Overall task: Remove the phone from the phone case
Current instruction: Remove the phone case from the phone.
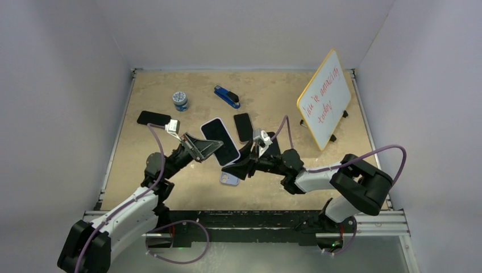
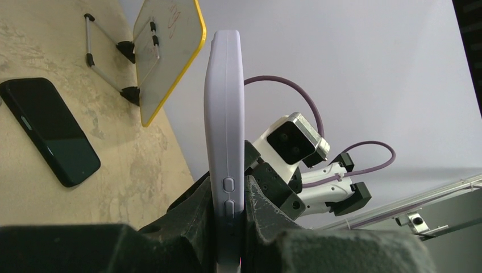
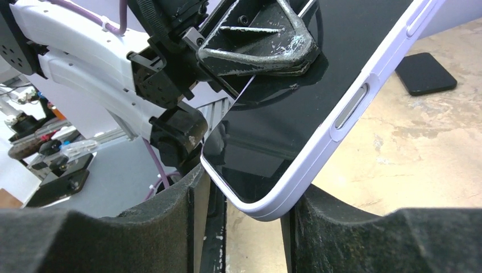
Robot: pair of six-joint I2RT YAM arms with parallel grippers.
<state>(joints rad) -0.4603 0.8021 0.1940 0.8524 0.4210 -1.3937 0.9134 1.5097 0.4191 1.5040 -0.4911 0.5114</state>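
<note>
The phone [image 1: 219, 140] sits in its lavender phone case [image 2: 225, 114], held up off the table [image 1: 267, 91] btwn the two arms, screen toward the top camera. The left gripper [image 1: 199, 147] is clamped on it: one finger [image 3: 261, 54] lies flat on the black glass and the other is on the case's back. In the left wrist view the case stands edge-on, straight up out of the pinch, w/ its side buttons right at the pads.

The right gripper [image 3: 250, 190] has its jaws apart, and the phone's lower corner pokes down into the gap. There's clear space on the side of the left-hand pad [image 3: 170, 227], while the case's rim runs right beside the other pad (touching or not, can't tell). Nothing is squeezed there.

On the table: one black phone [image 1: 243, 126] just behind the grippers and a second black phone [image 1: 153, 118] off to the left. A small lavender piece [image 1: 229, 178] shows below the held phone, by the right gripper. A whiteboard [image 1: 325, 99] stands back right, w/ a blue stapler [image 1: 227, 96] & a small tin [image 1: 181, 100] toward the back.
</note>
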